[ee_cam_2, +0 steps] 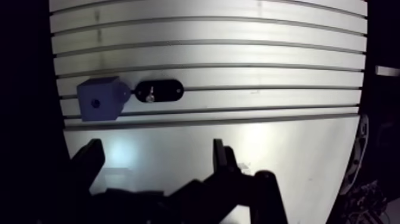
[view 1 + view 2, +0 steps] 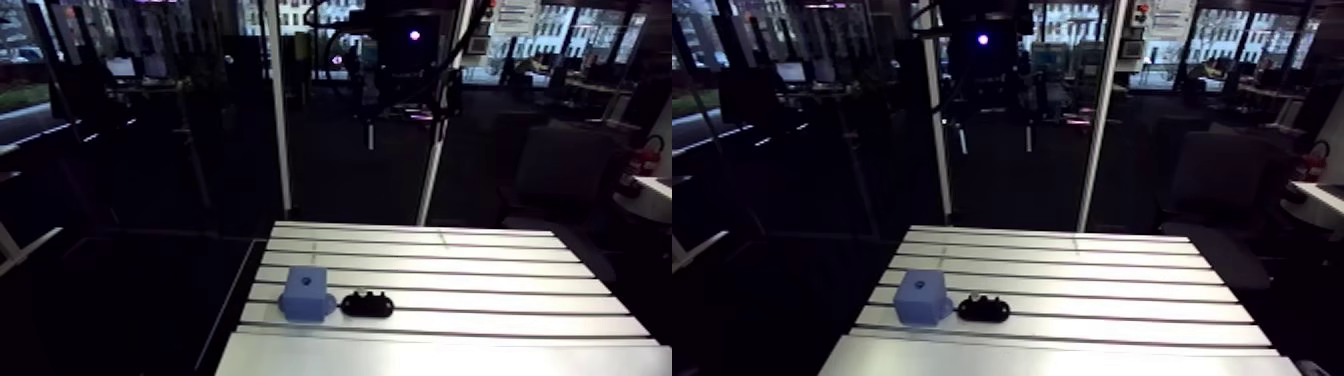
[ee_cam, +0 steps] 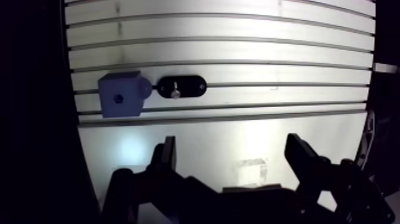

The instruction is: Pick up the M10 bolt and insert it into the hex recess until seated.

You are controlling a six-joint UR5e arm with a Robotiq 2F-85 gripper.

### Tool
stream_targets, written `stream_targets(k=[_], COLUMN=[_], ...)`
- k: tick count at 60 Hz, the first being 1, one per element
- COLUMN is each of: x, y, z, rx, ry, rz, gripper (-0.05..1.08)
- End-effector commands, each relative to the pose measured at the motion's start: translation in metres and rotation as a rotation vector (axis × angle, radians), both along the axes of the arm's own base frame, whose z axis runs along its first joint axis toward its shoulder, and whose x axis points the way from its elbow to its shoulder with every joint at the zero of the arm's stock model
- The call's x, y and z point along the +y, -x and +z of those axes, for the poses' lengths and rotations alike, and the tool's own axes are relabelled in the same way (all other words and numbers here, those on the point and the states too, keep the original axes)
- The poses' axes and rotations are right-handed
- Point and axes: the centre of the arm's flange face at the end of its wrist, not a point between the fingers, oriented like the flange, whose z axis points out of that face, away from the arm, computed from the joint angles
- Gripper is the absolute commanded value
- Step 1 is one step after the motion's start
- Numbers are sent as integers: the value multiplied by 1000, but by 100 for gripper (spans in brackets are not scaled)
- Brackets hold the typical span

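A blue block (image 3: 120, 94) with a small dark recess in its face sits on the slotted aluminium table (image 3: 238, 42). Right beside it lies a black oval holder (image 3: 180, 87) with a small silver bolt (image 3: 175, 91) standing in it. In the arm view the blue block (image 2: 306, 293) and the black holder (image 2: 367, 304) sit near the table's front left. My gripper (image 3: 229, 156) hovers open well short of them, over bare table, with nothing between its fingers (image 3: 165, 156). The arm view shows the gripper.
The table's left edge (image 3: 74, 113) runs just beside the blue block, with dark floor beyond. Two upright poles (image 2: 280, 110) stand behind the table's far edge. A smooth plate (image 3: 238, 140) forms the table's near strip under the gripper.
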Motion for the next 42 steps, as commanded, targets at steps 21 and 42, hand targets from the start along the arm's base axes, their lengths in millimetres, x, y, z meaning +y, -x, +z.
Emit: stream_targets(k=[21,42], x=[-31,-31], y=[-22,-42], z=[-79,-130], rx=[76,85], ry=[6,9], rz=[59,78], gripper=[1,1])
